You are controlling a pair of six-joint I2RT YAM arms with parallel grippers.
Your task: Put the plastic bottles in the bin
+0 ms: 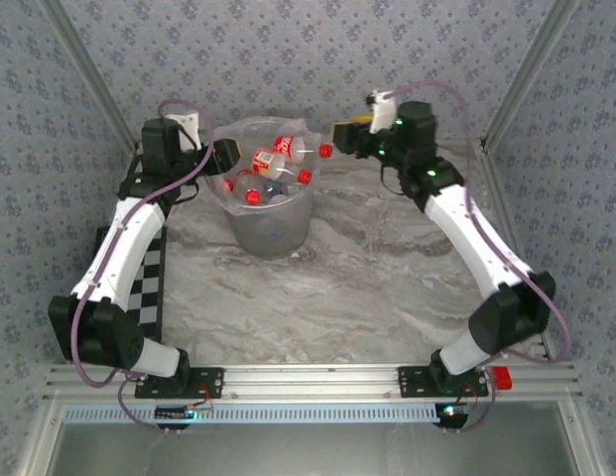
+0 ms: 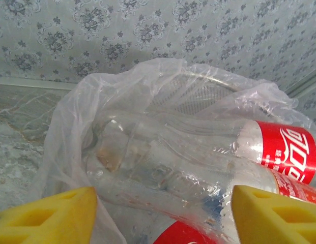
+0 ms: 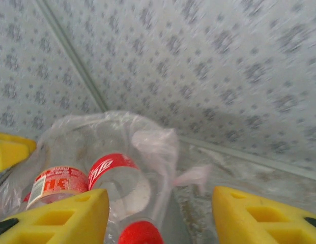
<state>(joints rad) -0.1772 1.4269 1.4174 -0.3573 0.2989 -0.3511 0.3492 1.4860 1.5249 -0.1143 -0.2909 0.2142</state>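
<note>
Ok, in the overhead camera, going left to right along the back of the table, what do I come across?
The left gripper at the rim → the bin holding plastic bottles → the right gripper.

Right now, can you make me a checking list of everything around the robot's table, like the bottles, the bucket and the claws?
Surface: grey marbled table; no loose bottles seen on it.
Job's things: plastic bottles with red labels and caps are heaped inside the bin, which stands upright, lined with a clear bag.
Clutter: a checkered board lies under the left arm.
Grippers: left gripper is open and empty at the bin's rim; right gripper is open and empty, just beside the bin.
Cables: purple cables loop along both arms.
Surroundings: flowered wallpaper walls; metal rail at the near edge.
</note>
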